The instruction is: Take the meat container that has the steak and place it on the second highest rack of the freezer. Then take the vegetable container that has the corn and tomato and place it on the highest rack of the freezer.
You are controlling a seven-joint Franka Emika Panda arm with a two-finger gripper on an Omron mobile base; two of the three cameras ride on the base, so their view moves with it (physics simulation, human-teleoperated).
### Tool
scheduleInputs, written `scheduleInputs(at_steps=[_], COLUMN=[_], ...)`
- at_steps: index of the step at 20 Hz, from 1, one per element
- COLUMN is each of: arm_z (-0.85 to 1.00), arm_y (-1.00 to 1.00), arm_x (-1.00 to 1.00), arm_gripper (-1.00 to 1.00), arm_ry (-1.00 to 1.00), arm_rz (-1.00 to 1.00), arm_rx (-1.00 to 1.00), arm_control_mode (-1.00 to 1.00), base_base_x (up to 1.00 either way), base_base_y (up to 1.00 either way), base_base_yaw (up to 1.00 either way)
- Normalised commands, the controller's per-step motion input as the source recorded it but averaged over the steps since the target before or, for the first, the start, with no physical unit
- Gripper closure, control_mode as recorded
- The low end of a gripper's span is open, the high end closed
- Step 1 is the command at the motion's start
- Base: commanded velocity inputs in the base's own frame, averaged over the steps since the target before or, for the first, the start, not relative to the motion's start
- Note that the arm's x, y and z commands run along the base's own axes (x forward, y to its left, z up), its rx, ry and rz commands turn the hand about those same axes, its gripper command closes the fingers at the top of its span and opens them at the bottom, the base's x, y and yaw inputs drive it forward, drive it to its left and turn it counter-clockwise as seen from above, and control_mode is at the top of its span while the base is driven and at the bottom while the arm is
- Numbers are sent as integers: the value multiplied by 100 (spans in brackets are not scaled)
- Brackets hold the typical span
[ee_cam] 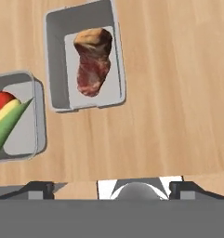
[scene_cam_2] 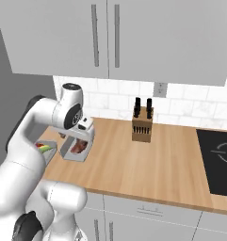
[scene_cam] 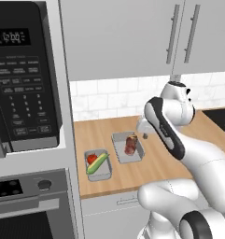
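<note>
The grey meat container (ee_cam: 56,56) lies on the wooden counter with the dark red steak (ee_cam: 94,62) inside. To its left stands the vegetable container (ee_cam: 21,139), holding the corn (ee_cam: 6,123) and the tomato (ee_cam: 2,100). My gripper (ee_cam: 112,188) hovers open above the counter, just short of the meat container, with its fingertips (ee_cam: 39,188) wide apart and nothing between them. From the left base view the hand (scene_cam: 144,132) hangs to the right of the meat container (scene_cam: 119,156), with the vegetable container (scene_cam: 104,173) nearer. The freezer and its racks are out of view.
A knife block (scene_cam_2: 142,124) stands at the back of the counter, and a black cooktop (scene_cam_2: 218,160) lies to the right. A microwave (scene_cam: 20,79) over an oven (scene_cam: 30,205) closes off the left. Upper cabinets (scene_cam: 123,32) hang overhead.
</note>
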Motion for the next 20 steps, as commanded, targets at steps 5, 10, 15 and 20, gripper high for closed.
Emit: scheduleInputs(at_steps=[5, 10, 15, 20], arm_z=[-50, -30, -29, -24], arm_y=[47, 12, 36, 14], arm_x=[54, 36, 14, 0], arm_gripper=[-100, -100, -100, -100], arm_ry=[18, 14, 3, 0], arm_rz=[-16, -25, -29, -28], arm_rx=[0, 0, -3, -7], arm_control_mode=[-100, -100, -100, -100], base_base_x=[0, 0, 0, 0], base_base_y=[0, 0, 0, 0], base_base_yaw=[0, 0, 0, 0])
